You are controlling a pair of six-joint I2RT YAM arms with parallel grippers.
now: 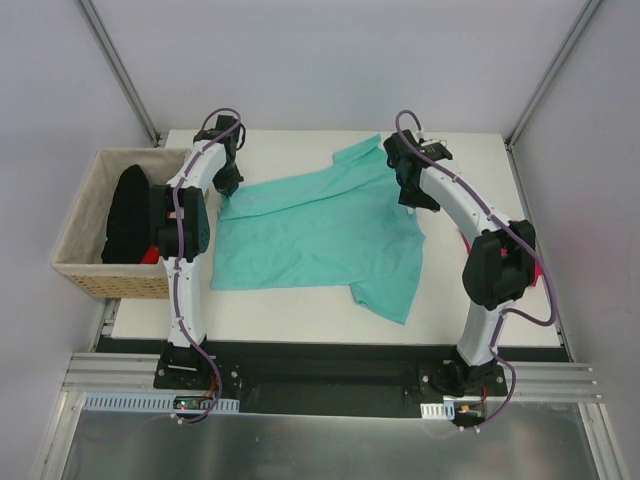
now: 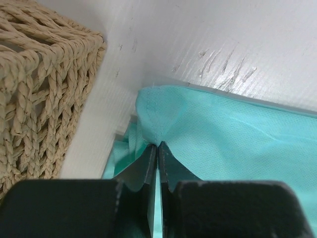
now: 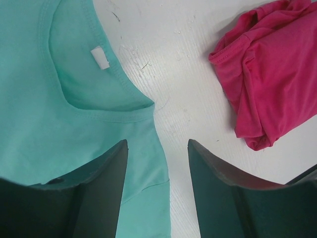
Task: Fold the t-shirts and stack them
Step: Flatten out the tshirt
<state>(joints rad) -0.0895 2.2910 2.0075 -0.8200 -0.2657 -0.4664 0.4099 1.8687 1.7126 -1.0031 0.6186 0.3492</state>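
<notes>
Top view: we count one teal shirt [image 1: 320, 235] spread on the white table [image 1: 480, 320]. One wicker basket [image 1: 78, 225] at the left edge holds dark cloth [image 1: 128, 215].

Left wrist view: the left gripper [image 2: 157, 148] is clenched on a bunched corner of the teal shirt, near the basket. The top view also shows this pinch.

Right wrist view: only here does the one pink shirt [image 3: 272, 69] show clearly, crumpled on the table apart from the teal collar. The right gripper [image 3: 156, 144] stands parted, grasping nothing, with one finger over teal cloth.
</notes>
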